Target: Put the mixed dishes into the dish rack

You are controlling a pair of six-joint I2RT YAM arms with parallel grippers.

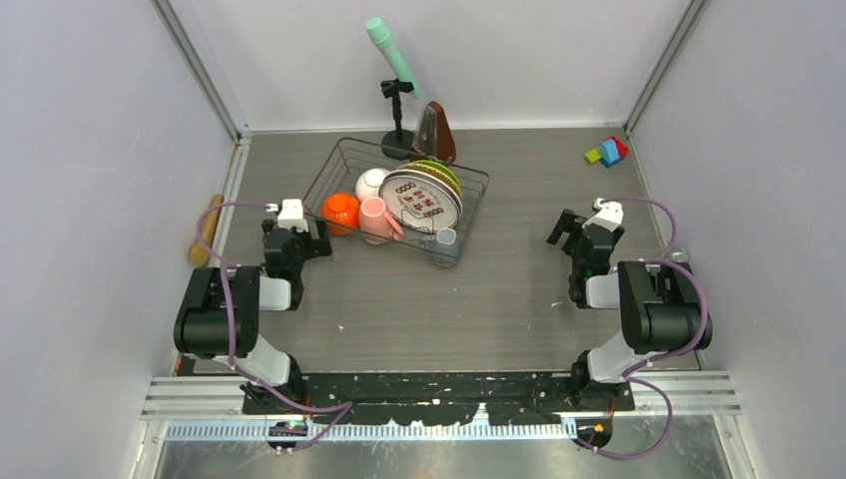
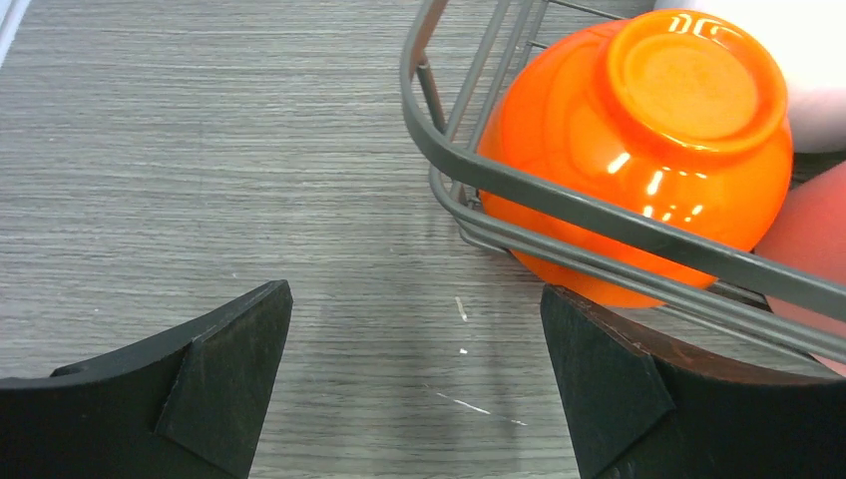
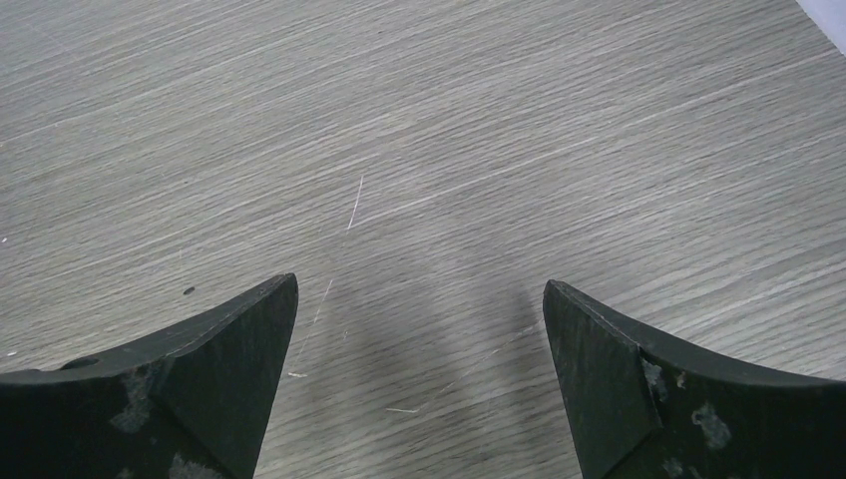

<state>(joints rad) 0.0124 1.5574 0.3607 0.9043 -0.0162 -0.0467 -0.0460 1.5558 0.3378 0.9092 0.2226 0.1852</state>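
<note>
Gleaming orange-red bowl (image 2: 638,130) upside down in dark wire dish rack (image 2: 599,215) — both arms' jaws wide apart, empty

left gripper (image 1: 296,232) is sitting with jaws spread wide, gripping nothing. right gripper (image 1: 584,232) is doing the same: jaws wide, nothing between the fingers (image 3: 210,369). both arms are folding back at the elbow, forearms reaching forward, wrists pitching down, well apart from each other.

Dishes (image 1: 424,200) inside rack (image 1: 329,165), mid-table (image 1: 499,289)
</note>
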